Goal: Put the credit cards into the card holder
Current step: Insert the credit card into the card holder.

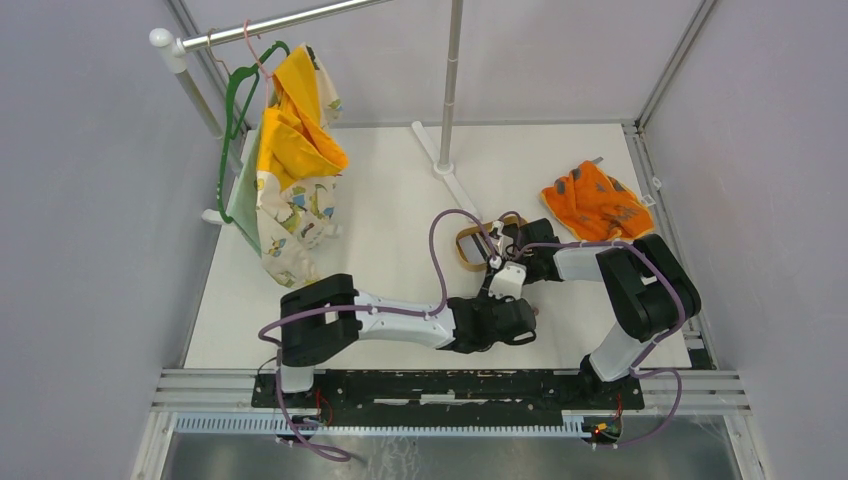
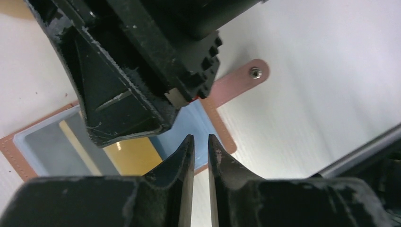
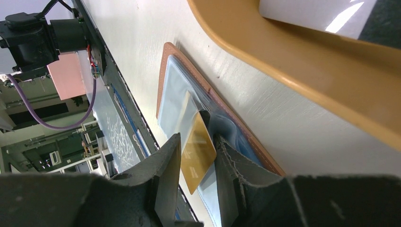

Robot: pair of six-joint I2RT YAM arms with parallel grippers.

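Note:
The card holder (image 2: 201, 111) lies open on the white table, reddish-brown outside and blue-grey inside, its strap tab (image 2: 243, 80) pointing away. A yellow credit card (image 3: 198, 151) stands tilted, its far end inside a pocket of the card holder (image 3: 170, 80). My right gripper (image 3: 198, 139) is part open, its fingers on either side of this card. In the left wrist view the yellow card (image 2: 135, 156) shows under the right gripper's black fingers (image 2: 142, 71). My left gripper (image 2: 201, 138) hovers over the holder's corner, its jaws a narrow slit apart with nothing between them. From above, both grippers hide most of the holder.
An oval light-wood tray (image 1: 470, 248) sits just beyond the holder; a white card (image 3: 312, 14) lies in the tray (image 3: 293, 52). An orange cloth (image 1: 597, 200) lies at the back right. Clothes (image 1: 290, 180) hang from a rail at the back left, beside an upright pole (image 1: 448, 90).

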